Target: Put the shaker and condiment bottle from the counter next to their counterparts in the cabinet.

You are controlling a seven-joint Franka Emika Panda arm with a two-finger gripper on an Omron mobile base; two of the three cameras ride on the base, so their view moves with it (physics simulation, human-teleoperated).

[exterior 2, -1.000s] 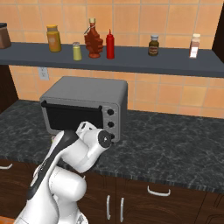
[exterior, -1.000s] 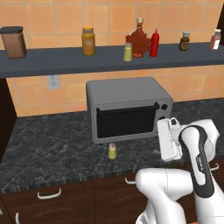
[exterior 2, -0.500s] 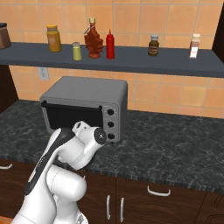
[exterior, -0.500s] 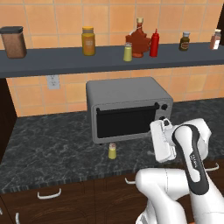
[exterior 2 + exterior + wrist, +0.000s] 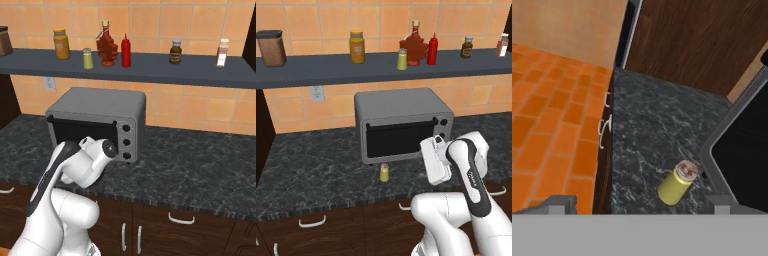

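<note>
Yellow-green with a pale cap, the shaker (image 5: pixel 384 173) stands upright on the dark marbled counter (image 5: pixel 316 170), just in front of the grey toaster oven (image 5: pixel 401 124) near its lower left corner. In the hand view the shaker (image 5: pixel 677 183) sits between the two dark fingertips (image 5: pixel 560 203), apart from both, with the oven's black door beside it. The gripper (image 5: pixel 639 205) is spread wide and holds nothing; it is turned toward the shaker and well clear of it.

On the cabinet (image 5: pixel 326 72), a slate-grey shelf along the orange tiled wall, the matching shaker (image 5: pixel 402 59) stands just beside the red maple-leaf bottle (image 5: pixel 414 44). The condiment bottle (image 5: pixel 432 50), red with a pointed nozzle, stands upright just to the right of the maple-leaf bottle. Farther along the shelf are an orange-yellow jar (image 5: pixel 357 47), a brown canister (image 5: pixel 271 48), a small dark bottle (image 5: pixel 468 47) and a pale shaker (image 5: pixel 501 45). Dark brown drawers (image 5: pixel 311 227) with white handles run below the counter.
</note>
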